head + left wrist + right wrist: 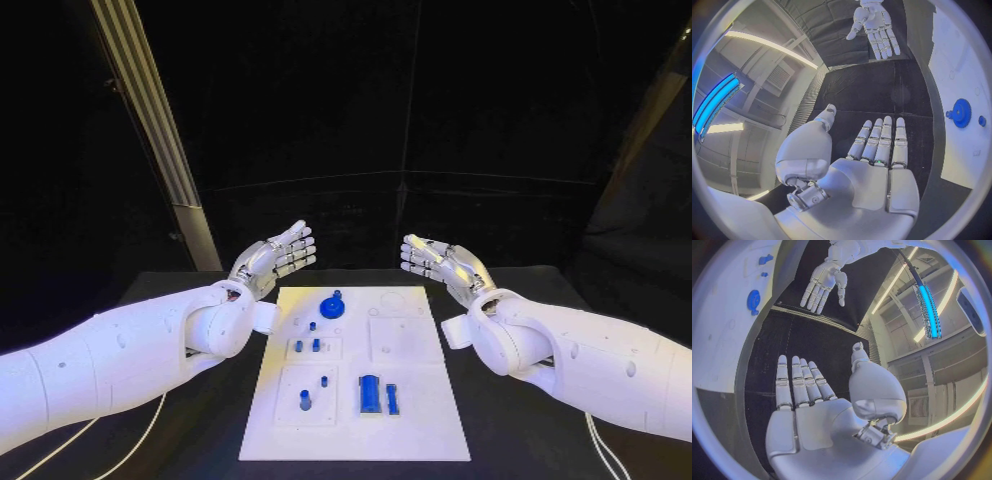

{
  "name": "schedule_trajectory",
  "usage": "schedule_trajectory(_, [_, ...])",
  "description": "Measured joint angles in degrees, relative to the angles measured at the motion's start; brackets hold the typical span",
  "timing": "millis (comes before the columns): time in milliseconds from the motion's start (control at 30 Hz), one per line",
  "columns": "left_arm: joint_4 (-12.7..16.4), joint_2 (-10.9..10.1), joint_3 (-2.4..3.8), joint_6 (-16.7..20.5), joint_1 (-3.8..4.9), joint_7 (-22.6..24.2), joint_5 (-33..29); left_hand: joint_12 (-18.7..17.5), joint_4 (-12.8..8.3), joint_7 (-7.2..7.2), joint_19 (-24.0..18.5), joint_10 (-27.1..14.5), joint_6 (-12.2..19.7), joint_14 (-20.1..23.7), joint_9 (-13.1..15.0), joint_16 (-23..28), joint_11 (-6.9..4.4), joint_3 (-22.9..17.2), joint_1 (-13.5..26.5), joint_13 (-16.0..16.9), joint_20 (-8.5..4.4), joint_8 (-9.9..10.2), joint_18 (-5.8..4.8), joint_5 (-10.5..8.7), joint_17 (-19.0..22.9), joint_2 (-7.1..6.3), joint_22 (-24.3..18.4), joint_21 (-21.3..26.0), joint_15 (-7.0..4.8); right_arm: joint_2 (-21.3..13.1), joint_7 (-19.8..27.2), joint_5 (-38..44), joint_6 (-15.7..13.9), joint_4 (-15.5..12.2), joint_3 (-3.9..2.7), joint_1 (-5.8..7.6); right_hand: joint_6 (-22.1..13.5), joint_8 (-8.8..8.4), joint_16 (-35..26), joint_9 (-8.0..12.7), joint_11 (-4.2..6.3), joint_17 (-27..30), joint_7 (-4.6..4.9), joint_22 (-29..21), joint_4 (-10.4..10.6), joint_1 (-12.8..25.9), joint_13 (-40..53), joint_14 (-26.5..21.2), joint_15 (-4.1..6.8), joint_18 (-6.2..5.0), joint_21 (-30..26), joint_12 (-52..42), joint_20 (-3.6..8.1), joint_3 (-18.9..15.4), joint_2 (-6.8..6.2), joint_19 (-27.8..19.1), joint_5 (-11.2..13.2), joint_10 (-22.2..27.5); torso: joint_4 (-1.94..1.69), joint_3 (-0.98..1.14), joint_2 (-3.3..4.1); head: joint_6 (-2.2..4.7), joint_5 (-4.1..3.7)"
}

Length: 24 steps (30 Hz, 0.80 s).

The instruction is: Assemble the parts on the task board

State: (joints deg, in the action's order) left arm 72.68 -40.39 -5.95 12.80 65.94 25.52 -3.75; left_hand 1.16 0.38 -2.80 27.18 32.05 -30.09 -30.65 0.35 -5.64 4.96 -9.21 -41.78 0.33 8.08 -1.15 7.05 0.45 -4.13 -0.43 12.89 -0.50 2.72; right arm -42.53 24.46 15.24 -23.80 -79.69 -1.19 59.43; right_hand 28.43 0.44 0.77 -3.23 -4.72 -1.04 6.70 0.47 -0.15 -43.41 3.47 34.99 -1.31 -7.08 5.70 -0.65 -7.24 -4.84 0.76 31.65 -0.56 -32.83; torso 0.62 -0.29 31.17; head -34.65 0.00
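You are looking down at a black table (526, 430) in a dark room, with a pale vertical rail (152, 130) running down the upper left of the head view. No writing or brand mark can be read on anything. Starting at the left, the left arm (101, 355) comes in from the lower left edge, and its left hand (274, 257) is raised above the far left corner of the task board (418, 400), palm turned inward, fingers straight and slightly spread, holding nothing; the left wrist view shows the same flat open palm with the thumb out to the side. In the centre, the white task board lies lengthwise on the table, reaching from mid-frame to the lower centre. On it you can see a round blue gear (333, 307) near its top left, several small blue pegs (307, 345) below that, one more blue peg (306, 399) lower left, and a larger blue block (371, 394) with a thin blue bar (392, 399) just beside it at lower centre. On the right, the right hand (440, 260) mirrors the left, raised past the board's far right corner, fingers extended and apart, empty, on the right arm (591, 360).
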Motion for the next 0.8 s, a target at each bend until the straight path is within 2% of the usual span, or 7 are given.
schedule_trajectory(200, [7.5,-1.8,2.66,8.8,-2.62,0.6,0.7,-0.5,-0.3,1.79,-6.1,-7.2,6.8,6.9,-0.2,3.1,-3.11,2.0,9.4,-0.2,-1.84,0.5,-0.87,-0.01,2.6,0.28,-2.9,0.0,-1.75,-1.3,1.5,-5.8,-7.8,-6.3,0.80,0.36,-6.3,0.00,-0.3,2.0,2.96,0.7,-2.04,-0.2,0.1,9.6,-2.2,-7.8,0.81,0.90,-3.1,0.2,1.61,3.0,-0.48,-7.0,0.2,7.3,-0.47,0.23,0.01,0.27,-0.01])
schedule_trajectory(300, [11.0,-2.7,3.86,13.8,-3.81,1.1,1.2,-0.7,-0.2,2.19,-8.6,-10.1,9.5,9.6,-0.2,4.1,-3.82,2.8,13.2,-0.2,-2.60,0.7,-1.90,-0.01,3.2,0.34,-4.1,0.2,-2.11,-1.8,2.2,-8.6,-11.5,-8.3,1.05,0.50,-8.8,0.00,-0.3,2.5,3.63,0.8,-3.76,-0.3,0.2,13.5,-2.7,-10.9,1.00,1.80,-4.1,0.2,3.19,3.5,-0.60,-9.8,0.2,10.2,-0.55,0.26,0.01,0.27,-0.01])
schedule_trajectory(400, [13.7,-3.4,4.79,18.6,-4.75,1.5,1.6,-0.7,-0.4,2.40,-10.6,-12.6,11.8,12.1,-0.3,4.5,-4.27,3.6,16.4,-0.2,-4.49,0.7,-4.04,-0.24,3.6,0.38,-5.1,0.2,-2.33,-2.0,2.9,-10.9,-14.6,-9.6,1.19,0.57,-11.0,-0.17,-0.5,2.8,4.09,0.9,-4.88,-0.3,0.2,16.9,-3.0,-13.6,1.12,3.58,-4.6,0.2,4.72,3.9,-0.65,-12.3,0.2,12.8,-0.58,0.27,0.01,0.27,-0.01])
schedule_trajectory(500, [15.7,-3.9,5.44,22.7,-5.38,2.0,2.0,-0.7,-0.3,2.56,-12.5,-14.8,13.9,14.2,-0.3,5.0,-4.56,5.1,19.3,-0.3,-5.85,0.7,-4.93,-0.24,3.8,0.41,-6.0,0.2,-2.49,-2.1,3.4,-12.5,-16.6,-10.1,1.21,0.59,-13.0,-0.21,-0.5,3.0,4.33,0.9,-5.56,-0.4,0.1,19.9,-3.2,-16.1,1.18,4.92,-5.1,0.3,5.71,4.2,-0.70,-14.5,0.2,15.0,-0.59,0.27,0.01,0.28,-0.01])
schedule_trajectory(567, [16.4,-4.1,5.68,24.7,-5.65,2.2,2.2,-0.7,-0.3,2.64,-13.6,-16.2,15.2,15.5,-0.3,5.0,-4.69,6.2,21.2,-0.3,-6.57,0.8,-4.93,-0.24,3.9,0.42,-6.5,0.2,-2.55,-2.1,3.6,-13.1,-17.4,-10.1,1.22,0.60,-14.3,-0.21,-0.5,3.0,4.42,0.9,-5.92,-0.4,0.1,21.8,-3.2,-17.6,1.23,4.92,-5.1,0.4,6.14,4.2,-0.70,-15.9,0.2,16.5,-0.60,0.28,0.01,0.28,-0.01])
schedule_trajectory(633, [16.9,-4.2,5.82,26.5,-5.82,2.4,2.4,-0.7,-0.4,2.69,-14.8,-17.6,16.5,16.8,-0.3,5.0,-4.72,7.1,22.9,-0.3,-6.94,0.9,-5.81,-0.24,3.9,0.42,-7.0,0.2,-2.60,-2.1,3.8,-13.6,-18.0,-10.1,1.22,0.60,-15.5,-0.21,-0.5,3.0,4.51,0.9,-6.13,-0.4,0.1,23.6,-3.3,-19.0,1.27,5.49,-5.1,0.4,6.44,4.2,-0.72,-17.3,0.2,17.8,-0.61,0.29,0.01,0.28,-0.01])
schedule_trajectory(800, [17.1,-4.3,5.86,28.9,-5.87,2.7,2.6,-1.0,-0.4,2.71,-17.2,-20.3,19.1,19.4,-0.3,5.3,-4.89,8.3,26.5,-0.3,-7.57,0.9,-5.83,-0.24,4.0,0.43,-9.6,0.2,-2.71,-2.1,4.1,-14.4,-18.9,-10.1,1.22,0.60,-17.9,-0.21,-0.5,3.1,4.64,0.9,-6.47,-0.4,0.1,27.3,-3.4,-22.0,1.23,5.81,-5.3,0.4,6.85,4.5,-0.72,-19.9,0.2,20.6,-0.62,0.29,0.01,0.28,-0.01])
